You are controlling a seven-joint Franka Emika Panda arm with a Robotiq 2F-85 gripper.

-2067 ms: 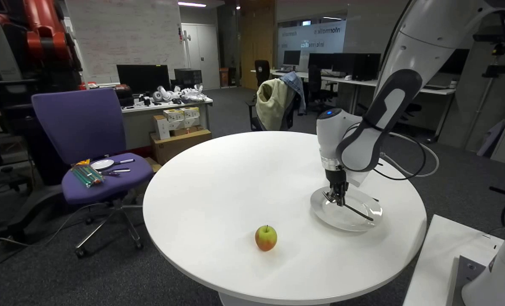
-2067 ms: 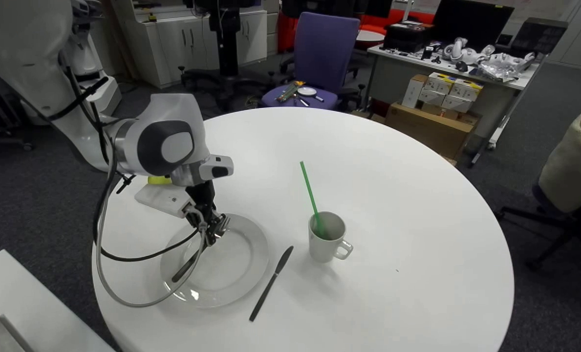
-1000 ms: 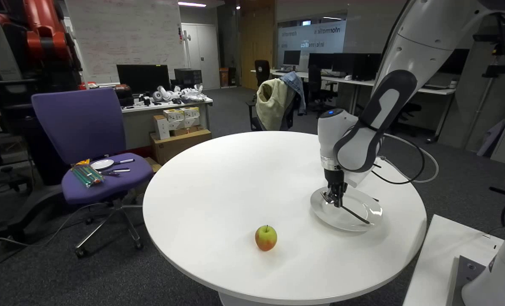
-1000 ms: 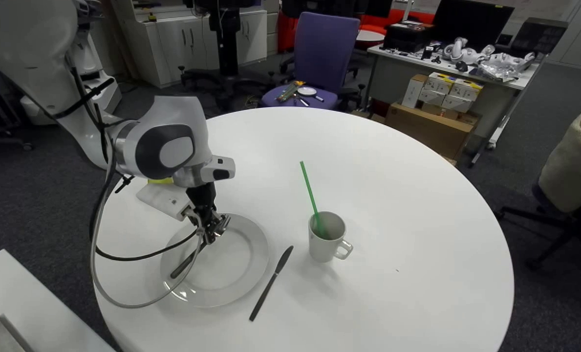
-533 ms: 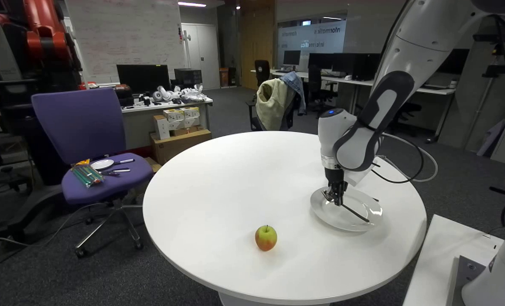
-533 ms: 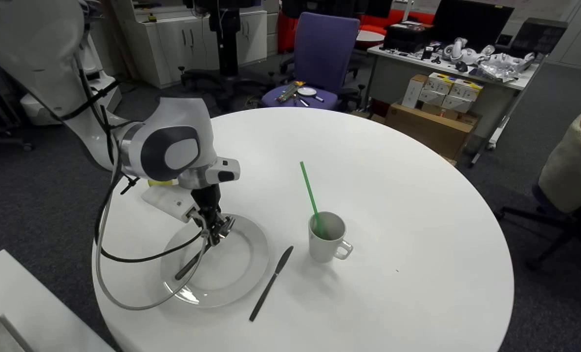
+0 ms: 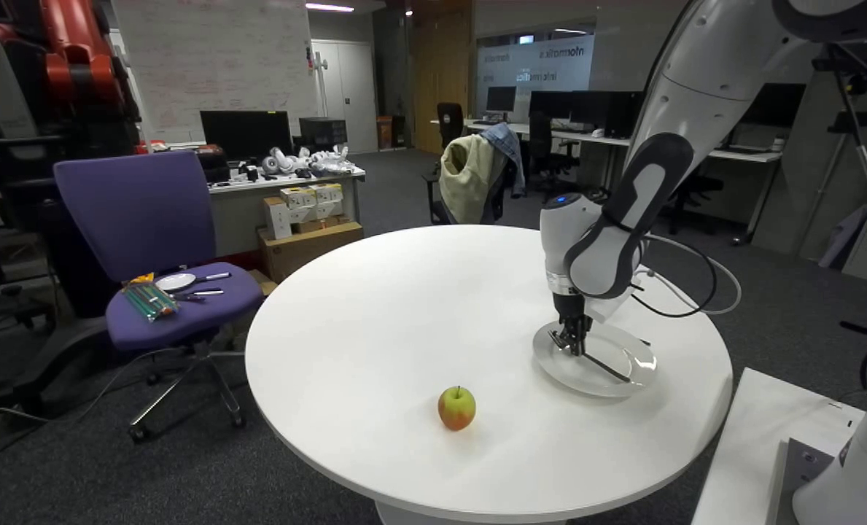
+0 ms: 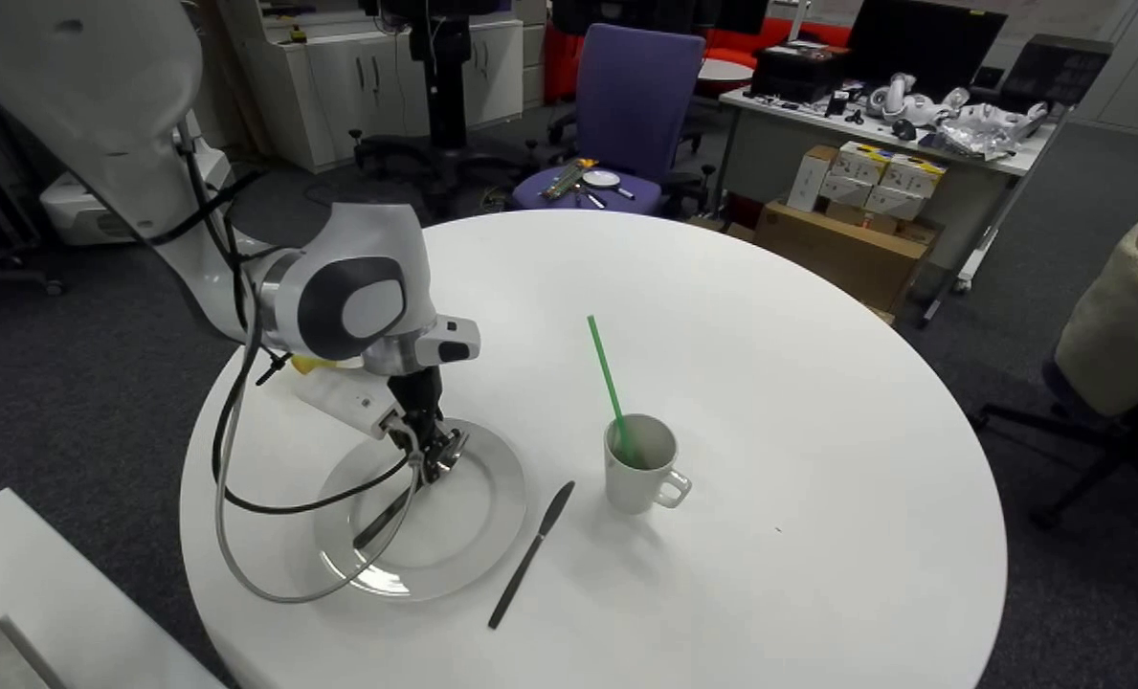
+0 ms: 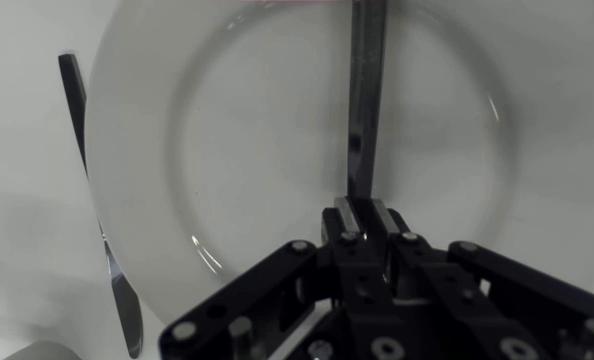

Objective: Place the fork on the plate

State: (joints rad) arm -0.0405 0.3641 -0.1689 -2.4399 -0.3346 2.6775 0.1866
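Note:
The fork has a dark handle (image 7: pixel 607 367) and a shiny tined head (image 8: pixel 454 448). My gripper (image 7: pixel 577 351) is closed around the fork near its head, over the white round plate (image 8: pixel 468 541). The gripper also shows in an exterior view (image 8: pixel 432 471). In the wrist view, the handle (image 9: pixel 365 100) runs up from between the fingertips (image 9: pixel 360 202), across the plate (image 9: pixel 267 125). The tines are hidden there behind the gripper. The fork lies within the plate's outline in both exterior views. I cannot tell whether it touches the plate.
A knife (image 8: pixel 530 557) lies beside the plate. A white mug (image 8: pixel 637 488) with a green straw (image 8: pixel 609 378) stands beyond it. An apple (image 7: pixel 456 408) sits on the round white table (image 7: pixel 404 328). A yellow thing (image 8: pixel 308 364) is partly hidden behind the arm.
My gripper has shifted slightly across the plate with the fork still in it, to the right in an exterior view. The handle end has moved inward from the rim.

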